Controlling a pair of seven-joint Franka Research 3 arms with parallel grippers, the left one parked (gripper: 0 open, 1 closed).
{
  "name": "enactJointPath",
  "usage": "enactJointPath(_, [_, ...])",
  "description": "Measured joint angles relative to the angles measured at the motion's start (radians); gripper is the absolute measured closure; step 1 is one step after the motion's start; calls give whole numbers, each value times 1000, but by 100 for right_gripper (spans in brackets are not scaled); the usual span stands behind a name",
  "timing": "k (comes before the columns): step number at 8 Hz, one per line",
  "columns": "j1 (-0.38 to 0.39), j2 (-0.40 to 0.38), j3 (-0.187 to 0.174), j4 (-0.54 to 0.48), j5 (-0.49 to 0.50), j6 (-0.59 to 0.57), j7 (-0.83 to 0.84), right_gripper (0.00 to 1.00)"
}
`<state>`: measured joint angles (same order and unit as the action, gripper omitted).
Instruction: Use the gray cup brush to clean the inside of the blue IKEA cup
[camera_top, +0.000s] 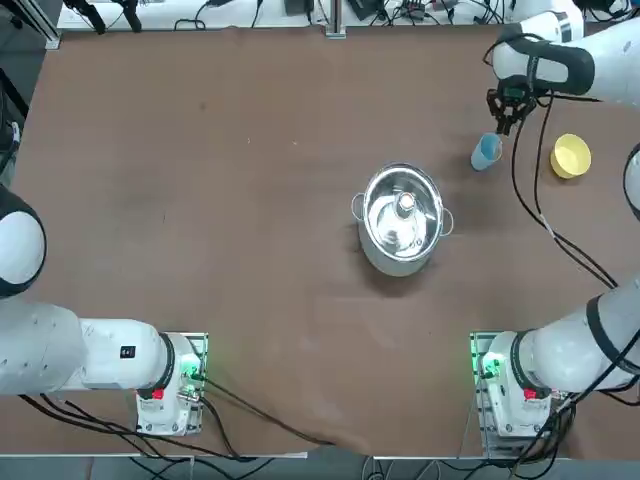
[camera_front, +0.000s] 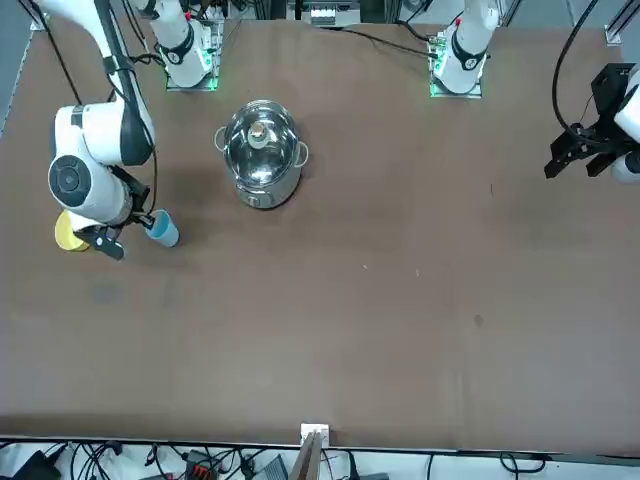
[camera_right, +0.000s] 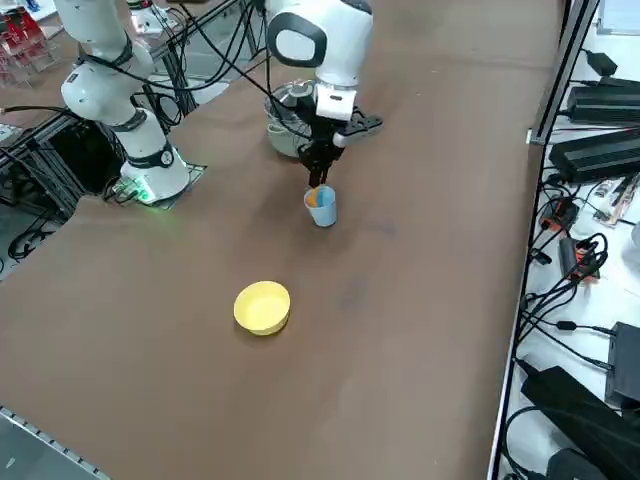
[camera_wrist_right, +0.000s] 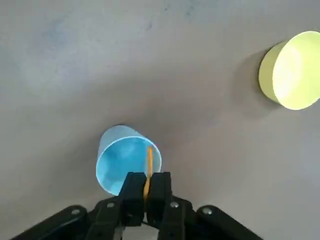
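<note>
Two fingers of my right gripper (camera_wrist_right: 146, 192) are pinched together on the thin orange-handled gray cup brush (camera_wrist_right: 148, 167), and I hold it right over the small light-blue plastic IKEA tumbler (camera_wrist_right: 125, 157). I read this as the scrubbing step: the wrist view shows the brush stick dipping past the tumbler's rim, near the wall closest to the gripper. I cannot tell whether the tip reaches the bottom. Next I judge it calls for small stirring strokes around the inner wall, kept gentle, since the light tumbler stands free on the brown table (camera_top: 200, 200) and could tip or slide if the brush levers against its rim.

Just beyond the tumbler, on the side away from the table's middle, sits the small yellow plastic bowl (camera_top: 571, 156), near but apart from it, out of my stroke. Farther off toward the table's middle stands the shiny steel pot (camera_top: 402, 218) with two side handles, well apart. Nothing blocks the brush.
</note>
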<state>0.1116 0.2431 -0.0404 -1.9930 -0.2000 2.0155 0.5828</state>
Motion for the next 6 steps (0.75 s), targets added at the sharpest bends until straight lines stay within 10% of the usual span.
enactJointPath(6, [17,12,16,7,24,97,83,95])
